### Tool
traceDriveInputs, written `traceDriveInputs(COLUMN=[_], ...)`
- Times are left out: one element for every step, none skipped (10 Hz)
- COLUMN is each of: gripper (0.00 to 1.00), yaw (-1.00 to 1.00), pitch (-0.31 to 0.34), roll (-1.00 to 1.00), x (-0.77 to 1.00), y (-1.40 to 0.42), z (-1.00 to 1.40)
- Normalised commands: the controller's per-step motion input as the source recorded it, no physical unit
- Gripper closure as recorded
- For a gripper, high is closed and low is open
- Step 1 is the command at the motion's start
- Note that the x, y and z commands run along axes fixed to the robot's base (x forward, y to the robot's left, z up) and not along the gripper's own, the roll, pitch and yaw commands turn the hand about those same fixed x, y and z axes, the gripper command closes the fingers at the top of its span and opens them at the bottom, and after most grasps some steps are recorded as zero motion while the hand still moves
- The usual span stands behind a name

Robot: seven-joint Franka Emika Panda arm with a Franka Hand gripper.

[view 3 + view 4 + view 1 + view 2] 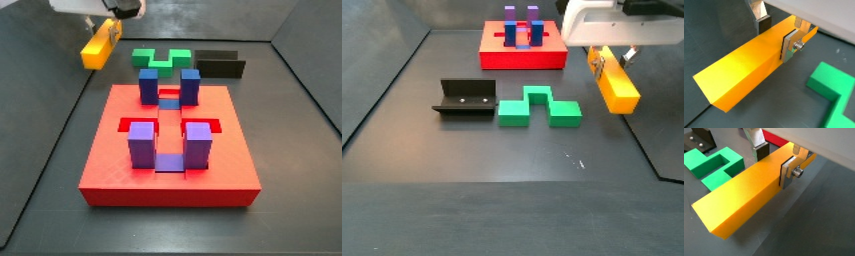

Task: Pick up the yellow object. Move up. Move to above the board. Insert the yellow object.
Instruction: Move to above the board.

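Note:
My gripper (776,34) is shut on the yellow object (751,70), a long yellow-orange bar, with a silver finger on each long side near the middle. Both wrist views show this grip (774,162) on the bar (747,195). In both side views the gripper (107,25) (609,50) holds the bar (99,47) (616,80) above the grey floor, off to one side of the board. The board (107,165) (523,58) is a red slab with blue and purple posts. A strip of it (767,138) shows behind the fingers in a wrist view.
A green notched block (539,107) (163,57) lies on the floor next to the black fixture (465,98) (221,63). Both wrist views show the green block (834,87) (714,165) beside the bar. The fixture (701,140) shows in a wrist view. Dark walls ring the floor.

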Motion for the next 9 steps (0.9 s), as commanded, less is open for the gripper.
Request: traceDriveInputs(gripper=[1.00, 1.00, 1.00, 1.00, 1.00, 1.00, 1.00, 1.00, 1.00], yaw=[-0.01, -0.01, 0.00, -0.01, -0.01, -0.01, -0.01, -0.01, -0.01], pitch=[0.024, 0.045, 0.007, 0.022, 0.077, 0.085, 0.061, 0.040, 0.043], roll=[-0.01, -0.02, -0.05, -0.07, -0.09, -0.09, -0.07, -0.06, -0.05], x=[0.00, -0.02, -0.03, 0.01, 0.04, 0.03, 0.01, 0.03, 0.04], y=[0.00, -0.01, -0.01, 0.00, 0.00, 0.00, 0.00, 0.00, 0.01], z=[1.40, 1.40, 1.40, 1.40, 1.40, 1.40, 0.75, 0.38, 0.19])
